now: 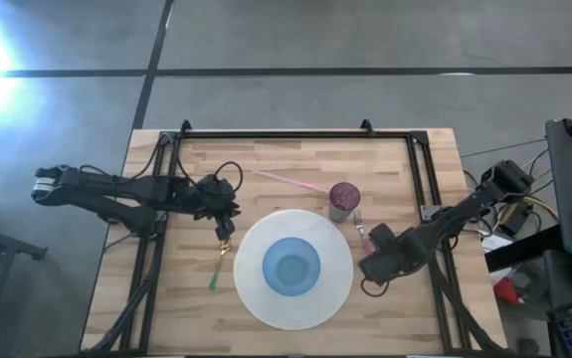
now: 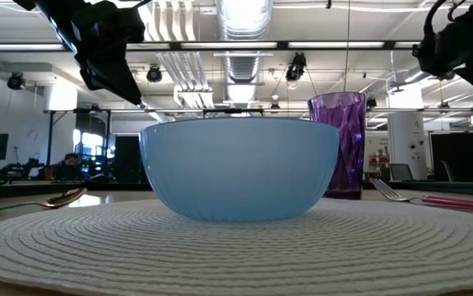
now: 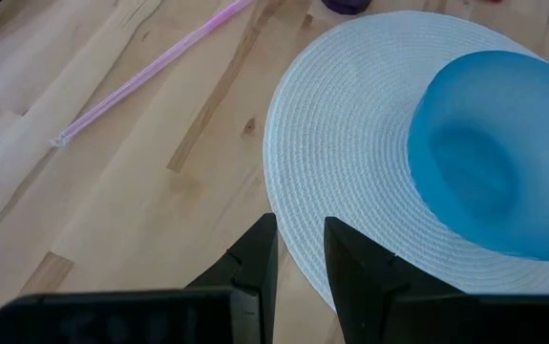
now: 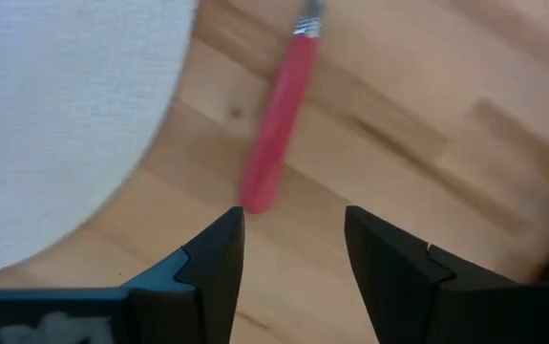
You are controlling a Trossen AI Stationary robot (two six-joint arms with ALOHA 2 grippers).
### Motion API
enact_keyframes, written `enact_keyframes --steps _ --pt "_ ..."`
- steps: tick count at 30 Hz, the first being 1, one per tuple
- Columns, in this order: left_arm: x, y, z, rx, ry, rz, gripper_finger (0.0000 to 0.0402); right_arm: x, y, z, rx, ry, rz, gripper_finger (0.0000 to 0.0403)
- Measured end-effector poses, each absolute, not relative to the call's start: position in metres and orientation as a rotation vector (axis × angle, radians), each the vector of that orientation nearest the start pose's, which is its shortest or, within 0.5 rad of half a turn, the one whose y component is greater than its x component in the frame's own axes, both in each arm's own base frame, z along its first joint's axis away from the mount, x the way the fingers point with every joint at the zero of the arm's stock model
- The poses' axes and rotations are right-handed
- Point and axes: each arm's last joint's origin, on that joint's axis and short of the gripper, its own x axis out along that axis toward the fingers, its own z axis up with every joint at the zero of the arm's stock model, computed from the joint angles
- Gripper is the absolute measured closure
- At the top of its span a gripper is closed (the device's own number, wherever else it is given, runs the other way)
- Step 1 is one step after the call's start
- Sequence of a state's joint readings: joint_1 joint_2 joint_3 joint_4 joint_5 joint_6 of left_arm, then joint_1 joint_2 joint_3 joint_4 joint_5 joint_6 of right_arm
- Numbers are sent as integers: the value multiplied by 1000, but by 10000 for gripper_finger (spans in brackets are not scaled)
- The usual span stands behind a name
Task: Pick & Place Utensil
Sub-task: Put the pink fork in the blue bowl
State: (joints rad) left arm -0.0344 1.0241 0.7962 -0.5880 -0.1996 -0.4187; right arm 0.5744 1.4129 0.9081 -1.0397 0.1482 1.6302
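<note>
Beside the placemat, the right pincer hangs open above the pink-handled fork; the left pincer is nearly closed, empty. Retreating carelessly could nudge the fork askew.

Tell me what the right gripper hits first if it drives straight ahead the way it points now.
Most likely the pink-handled fork: the right gripper stands open with the near end of the handle just ahead of its fingers, on bare wood beside the white placemat. How high it hangs above the wood is unclear.
</note>
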Motion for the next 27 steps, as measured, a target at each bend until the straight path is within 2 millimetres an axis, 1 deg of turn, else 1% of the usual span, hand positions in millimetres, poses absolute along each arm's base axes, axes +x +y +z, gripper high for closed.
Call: enact_keyframes --steps 4,11,18,27 --pt "201 -1 262 -300 764 323 321 190 113 196 844 1215 -809 223" --pt "201 -1 262 -300 764 322 321 188 103 185 844 1213 -858 222" --pt "201 -1 262 -300 764 323 321 195 104 181 869 1186 -799 222" --pt "201 -1 262 -300 764 323 321 204 104 165 851 1207 -869 222"
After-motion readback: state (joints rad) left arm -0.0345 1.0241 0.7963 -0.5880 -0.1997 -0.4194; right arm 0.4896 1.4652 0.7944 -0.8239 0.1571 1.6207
